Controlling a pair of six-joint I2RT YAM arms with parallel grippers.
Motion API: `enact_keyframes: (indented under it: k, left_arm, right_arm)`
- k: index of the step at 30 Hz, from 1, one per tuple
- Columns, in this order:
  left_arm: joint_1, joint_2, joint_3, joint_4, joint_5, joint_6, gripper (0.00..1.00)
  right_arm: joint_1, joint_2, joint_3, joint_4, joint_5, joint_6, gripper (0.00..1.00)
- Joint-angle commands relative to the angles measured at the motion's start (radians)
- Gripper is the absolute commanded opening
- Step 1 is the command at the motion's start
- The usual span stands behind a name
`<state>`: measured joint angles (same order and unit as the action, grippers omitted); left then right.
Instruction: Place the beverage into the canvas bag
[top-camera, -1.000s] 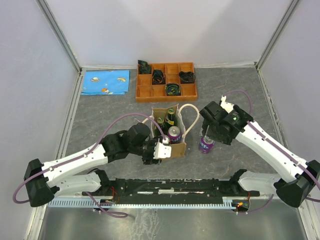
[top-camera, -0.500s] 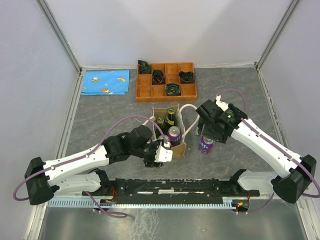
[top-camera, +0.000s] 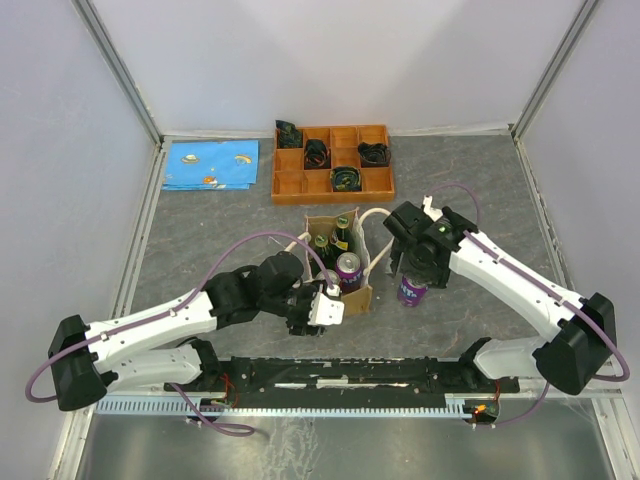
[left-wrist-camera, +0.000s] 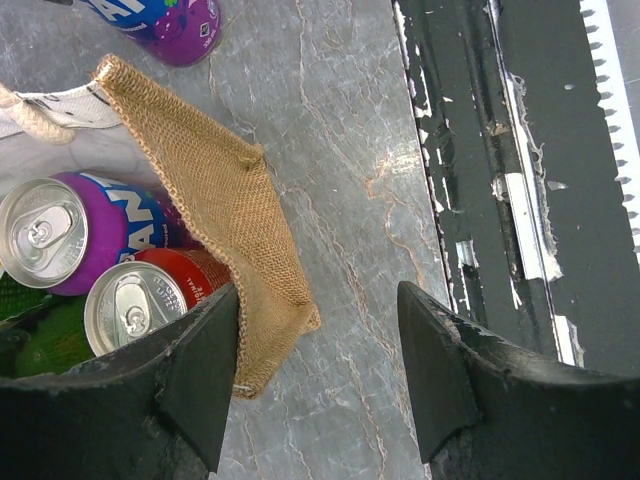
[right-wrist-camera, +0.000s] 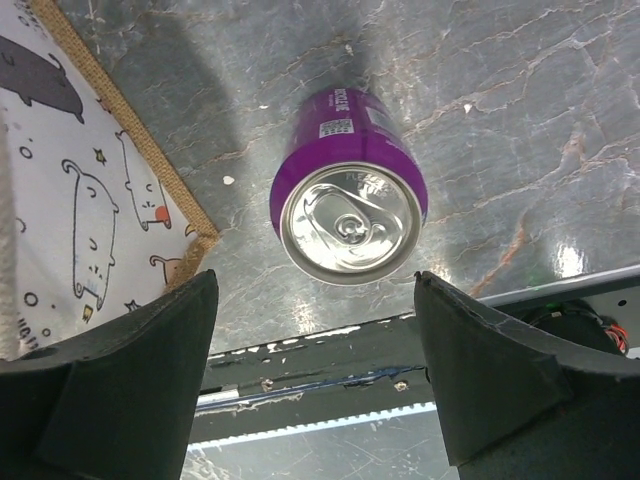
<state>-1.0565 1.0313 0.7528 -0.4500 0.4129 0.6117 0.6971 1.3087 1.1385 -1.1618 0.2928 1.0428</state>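
Observation:
The canvas bag (top-camera: 352, 292) stands mid-table with cream rope handles (top-camera: 378, 216). It holds a purple can (left-wrist-camera: 60, 235), a red can (left-wrist-camera: 140, 300) and green bottles (top-camera: 341, 236). Another purple beverage can (top-camera: 411, 295) stands upright on the table just right of the bag, and its silver top shows in the right wrist view (right-wrist-camera: 348, 215). My right gripper (right-wrist-camera: 315, 370) is open and empty, hovering above this can. My left gripper (left-wrist-camera: 320, 370) is open and empty at the bag's near corner (left-wrist-camera: 270, 300), with one finger (left-wrist-camera: 195, 375) over the bag's edge.
An orange compartment tray (top-camera: 290, 184) with black items sits at the back. A blue printed cloth (top-camera: 210, 165) lies back left. A black rail (top-camera: 350, 375) runs along the near edge. The bag's cat-print side (right-wrist-camera: 60, 180) faces the loose can.
My right gripper has moved left, closer to the bag and over the loose purple can. My left gripper has hardly moved at the bag's near side.

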Motion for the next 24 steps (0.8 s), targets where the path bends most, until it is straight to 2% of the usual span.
enact_keyframes:
  k: [1,19,22,24]
  left_arm:
    - [-0.022,-0.017,-0.007,-0.026,0.086,0.023,0.68]
    - [-0.023,-0.052,0.000,-0.078,0.085,0.032,0.68]
    - [-0.022,-0.059,0.002,-0.085,0.078,0.037,0.68]
    - [-0.022,-0.064,0.000,-0.085,0.075,0.038,0.68]
  right_arm:
    - [-0.016,-0.014,0.036,-0.037,0.059,-0.010,0.87]
    - [-0.115,0.079,-0.105,0.148,-0.039,-0.075,0.87]
    - [-0.117,0.091,-0.114,0.150,-0.041,-0.079,0.81]
    - [-0.117,0.089,-0.123,0.147,-0.041,-0.077,0.72]
